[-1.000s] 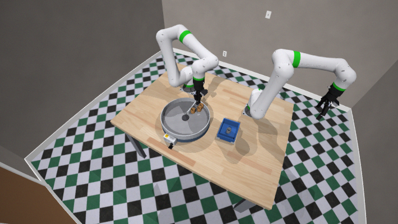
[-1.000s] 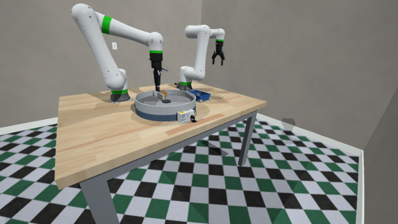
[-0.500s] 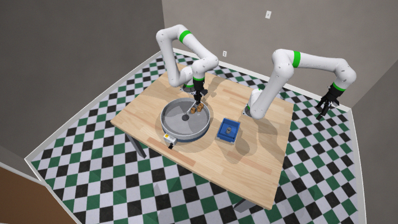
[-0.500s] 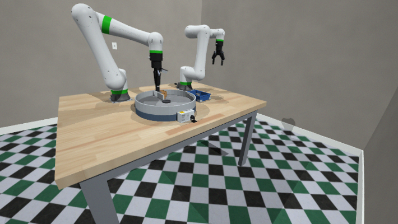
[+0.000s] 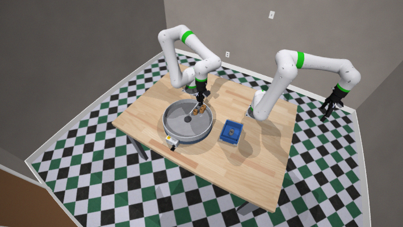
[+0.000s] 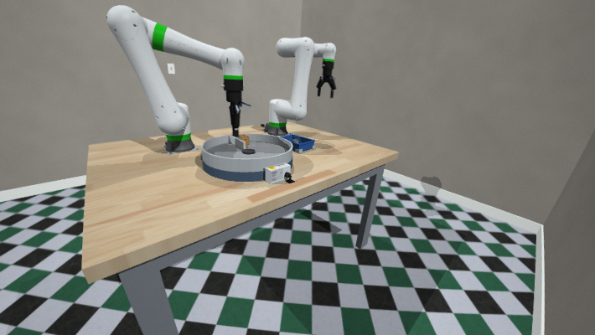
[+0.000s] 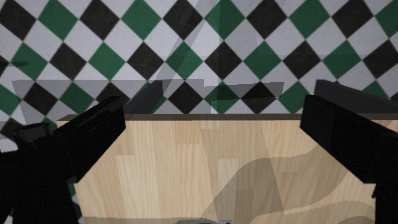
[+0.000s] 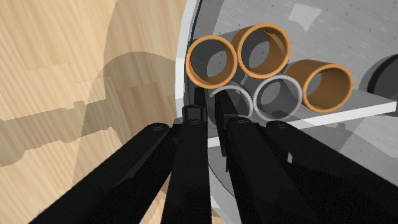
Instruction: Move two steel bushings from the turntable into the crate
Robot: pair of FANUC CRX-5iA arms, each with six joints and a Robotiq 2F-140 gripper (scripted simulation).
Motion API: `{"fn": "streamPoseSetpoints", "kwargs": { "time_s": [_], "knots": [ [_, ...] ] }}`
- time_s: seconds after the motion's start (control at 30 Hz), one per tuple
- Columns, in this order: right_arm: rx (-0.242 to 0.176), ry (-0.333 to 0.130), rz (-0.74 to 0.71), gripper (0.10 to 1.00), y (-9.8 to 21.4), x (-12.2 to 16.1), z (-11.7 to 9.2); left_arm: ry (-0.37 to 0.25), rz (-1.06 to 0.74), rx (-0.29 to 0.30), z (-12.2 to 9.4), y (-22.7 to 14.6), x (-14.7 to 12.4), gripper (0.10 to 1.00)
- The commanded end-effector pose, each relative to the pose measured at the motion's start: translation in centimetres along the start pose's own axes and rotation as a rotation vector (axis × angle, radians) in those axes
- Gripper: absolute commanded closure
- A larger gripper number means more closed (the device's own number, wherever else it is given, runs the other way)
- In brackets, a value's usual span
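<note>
Steel ring-shaped bushing (image 8: 244, 93) at right gripper (image 5: 200, 104) (image 6: 235, 134) (image 8: 209, 102), jaws nearly together, clamping unclear; left gripper (image 5: 326, 113) (image 6: 325, 95) (image 7: 212, 114) jaws apart.

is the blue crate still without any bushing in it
No, one grey bushing stands inside the blue crate in the top view.
</note>
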State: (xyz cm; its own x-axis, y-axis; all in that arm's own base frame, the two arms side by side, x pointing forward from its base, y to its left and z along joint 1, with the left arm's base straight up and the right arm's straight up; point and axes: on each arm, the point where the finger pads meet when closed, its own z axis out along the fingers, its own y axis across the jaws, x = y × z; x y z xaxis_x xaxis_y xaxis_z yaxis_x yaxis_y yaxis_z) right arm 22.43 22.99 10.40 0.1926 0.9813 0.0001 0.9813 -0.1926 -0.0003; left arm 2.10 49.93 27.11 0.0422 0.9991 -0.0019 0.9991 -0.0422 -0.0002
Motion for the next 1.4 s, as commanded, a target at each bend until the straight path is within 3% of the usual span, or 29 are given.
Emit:
{"fn": "streamPoseSetpoints", "kwargs": {
  "time_s": [0.0,0.53,1.13,1.37],
  "knots": [
    [-0.001,0.001,0.0,0.999,0.0,0.0,0.0,0.002,0.0,0.0,-0.1,0.0,0.0,0.098],
    [-0.001,0.001,0.0,0.999,0.0,0.0,-0.4,0.002,0.0,0.0,-0.1,0.0,0.0,0.098],
    [-0.001,0.001,0.0,0.999,0.0,0.0,-6.6,0.002,0.0,0.0,-0.1,0.0,0.0,0.098],
    [-0.001,0.001,0.0,0.999,0.0,0.0,-7.4,0.002,0.0,0.0,-0.1,0.0,0.0,0.098]
  ]
}}
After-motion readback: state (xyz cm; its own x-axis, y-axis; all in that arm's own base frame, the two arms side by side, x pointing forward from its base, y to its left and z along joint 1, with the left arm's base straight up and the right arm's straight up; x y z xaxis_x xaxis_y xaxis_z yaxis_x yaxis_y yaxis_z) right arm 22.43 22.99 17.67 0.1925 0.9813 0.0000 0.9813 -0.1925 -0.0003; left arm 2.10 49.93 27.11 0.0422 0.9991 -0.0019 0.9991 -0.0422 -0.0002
